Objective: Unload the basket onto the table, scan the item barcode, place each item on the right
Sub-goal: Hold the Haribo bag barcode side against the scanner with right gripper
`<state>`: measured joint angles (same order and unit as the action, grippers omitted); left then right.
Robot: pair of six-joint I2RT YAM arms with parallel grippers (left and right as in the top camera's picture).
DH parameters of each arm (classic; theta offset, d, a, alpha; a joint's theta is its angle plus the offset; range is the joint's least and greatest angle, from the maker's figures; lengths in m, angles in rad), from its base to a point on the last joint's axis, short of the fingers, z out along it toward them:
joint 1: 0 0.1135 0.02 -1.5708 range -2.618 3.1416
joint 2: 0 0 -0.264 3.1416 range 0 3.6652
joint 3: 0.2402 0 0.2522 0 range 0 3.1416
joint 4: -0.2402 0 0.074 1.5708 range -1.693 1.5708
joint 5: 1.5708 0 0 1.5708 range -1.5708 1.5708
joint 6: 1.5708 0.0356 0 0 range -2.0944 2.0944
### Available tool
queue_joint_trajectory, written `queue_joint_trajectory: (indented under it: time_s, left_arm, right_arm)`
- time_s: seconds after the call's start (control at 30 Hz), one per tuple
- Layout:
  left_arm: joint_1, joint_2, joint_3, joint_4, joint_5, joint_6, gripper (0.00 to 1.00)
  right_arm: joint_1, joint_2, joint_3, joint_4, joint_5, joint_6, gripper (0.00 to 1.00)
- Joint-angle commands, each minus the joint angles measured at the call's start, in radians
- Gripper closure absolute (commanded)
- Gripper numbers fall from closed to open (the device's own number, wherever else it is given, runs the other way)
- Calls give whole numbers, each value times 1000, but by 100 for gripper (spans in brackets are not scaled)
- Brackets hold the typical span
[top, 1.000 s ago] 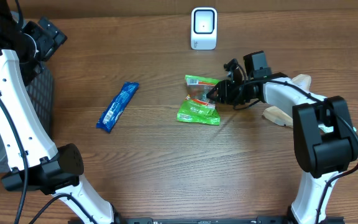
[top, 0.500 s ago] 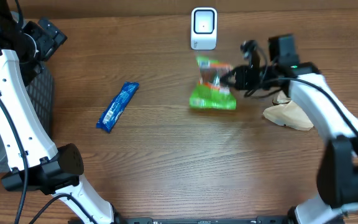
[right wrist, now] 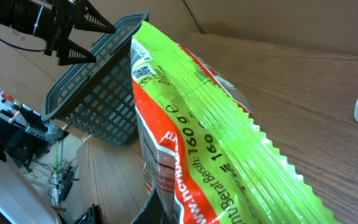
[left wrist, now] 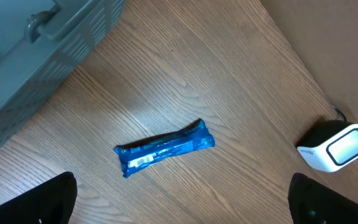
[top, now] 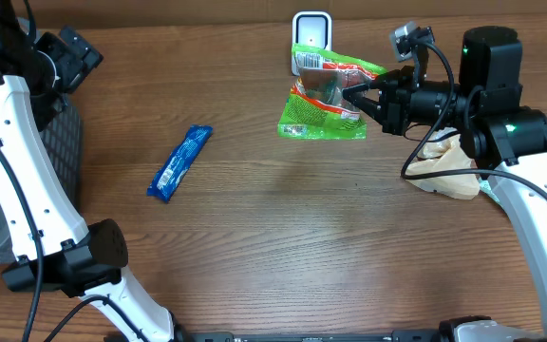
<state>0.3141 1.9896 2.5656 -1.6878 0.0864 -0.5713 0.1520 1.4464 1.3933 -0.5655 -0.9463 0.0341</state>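
Where the right gripper (top: 352, 95) meets the green snack bag (top: 323, 100), its jaws are pressed together on the bag's right edge, pinching the film. The bag hangs above the table (top: 283, 247), directly in front of the scanner (top: 311, 21), and covers the scanner's lower part in the overhead view. A small printed code (right wrist: 143, 71) shows near the bag's top corner. The left gripper (left wrist: 182, 186) sits far left of the scanner, fingers spread wide, holding nothing. A blue bar (top: 179, 162) lies flat on the brown wood-grain surface, left of the scanner. A grey mesh basket (top: 63, 142) stands further left. A beige object (top: 444, 176) lies right of the scanner. Brown cardboard panels (left wrist: 328, 43) back the table behind the scanner. Cables (right wrist: 61, 177) show beyond the table's left edge.
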Motion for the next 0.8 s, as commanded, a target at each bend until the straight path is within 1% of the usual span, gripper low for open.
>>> queue_joint_trajectory:
  time_s: [0.0, 0.07, 0.1, 0.17, 0.2, 0.23, 0.27, 0.33, 0.37, 0.4, 0.47, 0.53, 0.57, 0.6, 0.67, 0.7, 0.77]
  left_arm:
    - [-8, -28, 10, -2, 3, -9, 0]
    - [-8, -28, 10, -2, 3, -9, 0]
    - [-8, -28, 10, -2, 3, -9, 0]
    - [-8, -28, 10, -2, 3, -9, 0]
    - [-8, -28, 10, -2, 3, -9, 0]
    - [-8, -28, 10, -2, 3, -9, 0]
    - [-8, -28, 10, -2, 3, -9, 0]
    - [-8, -28, 10, -2, 3, -9, 0]
    - [-8, -28, 10, -2, 3, -9, 0]
    - [-8, -28, 10, -2, 3, -9, 0]
    - [-8, -28, 10, -2, 3, -9, 0]
    - [-8, -28, 10, -2, 3, -9, 0]
    - [-8, -28, 10, -2, 3, -9, 0]
    - [-8, -28, 10, -2, 3, -9, 0]
    - [-8, -28, 10, -2, 3, -9, 0]
    - [-8, -28, 10, -2, 3, -9, 0]
    - [-8, -28, 10, -2, 3, -9, 0]
  right_arm:
    - [7, -30, 36, 0, 29, 3, 96]
    - [30, -28, 35, -27, 219, 4, 96]
    - [62, -22, 35, -45, 380, 20, 96]
    - [101, -8, 35, -55, 529, 21, 96]
    - [150, 18, 35, -53, 700, 21, 96]
    - [167, 30, 35, -48, 774, 21, 96]
    - [195, 51, 35, -35, 895, 20, 96]
    - [243, 101, 35, 3, 1091, -16, 96]
    - [268, 135, 35, 42, 1200, -61, 96]
    - [285, 161, 35, 75, 1268, -100, 96]
    - [313, 235, 35, 191, 1436, -227, 96]
    - [322, 293, 35, 296, 1533, -347, 96]
    - [322, 314, 35, 328, 1555, -389, 96]
    - [324, 359, 35, 408, 1606, -489, 96]
    - [324, 406, 35, 499, 1662, -590, 96]
    - [324, 440, 35, 573, 1695, -671, 96]
    - [324, 483, 35, 683, 1717, -770, 96]
